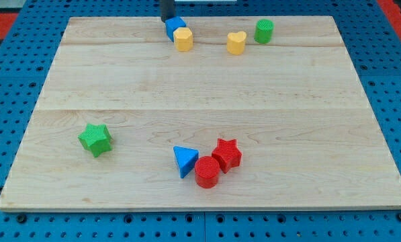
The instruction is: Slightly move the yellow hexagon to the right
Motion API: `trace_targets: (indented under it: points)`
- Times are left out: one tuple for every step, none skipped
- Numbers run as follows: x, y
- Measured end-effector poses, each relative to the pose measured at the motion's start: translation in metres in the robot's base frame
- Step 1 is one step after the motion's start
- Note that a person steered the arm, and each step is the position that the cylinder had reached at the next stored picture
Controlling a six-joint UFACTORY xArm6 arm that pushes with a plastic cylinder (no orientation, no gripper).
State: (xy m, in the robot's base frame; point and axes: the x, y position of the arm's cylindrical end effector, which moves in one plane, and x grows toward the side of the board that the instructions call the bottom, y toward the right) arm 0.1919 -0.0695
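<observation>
The yellow hexagon point(183, 39) stands near the view's top, left of centre, on the wooden board point(200, 101). A blue cube point(174, 27) touches its upper left side. My dark rod comes down from the view's top edge and my tip point(167, 19) sits just behind the blue cube, at its upper left, a short way up and left of the yellow hexagon. A yellow heart point(236, 42) lies to the hexagon's right.
A green cylinder point(264, 31) stands right of the yellow heart. A green star point(95, 139) lies at lower left. A blue triangle point(184, 161), a red cylinder point(207, 171) and a red star point(227, 154) cluster at bottom centre.
</observation>
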Motion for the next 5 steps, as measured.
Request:
trace_targets:
  points:
    - [0.016, 0.005]
    - [0.024, 0.017]
    - [0.023, -0.009]
    - [0.041, -0.045]
    - [0.079, -0.035]
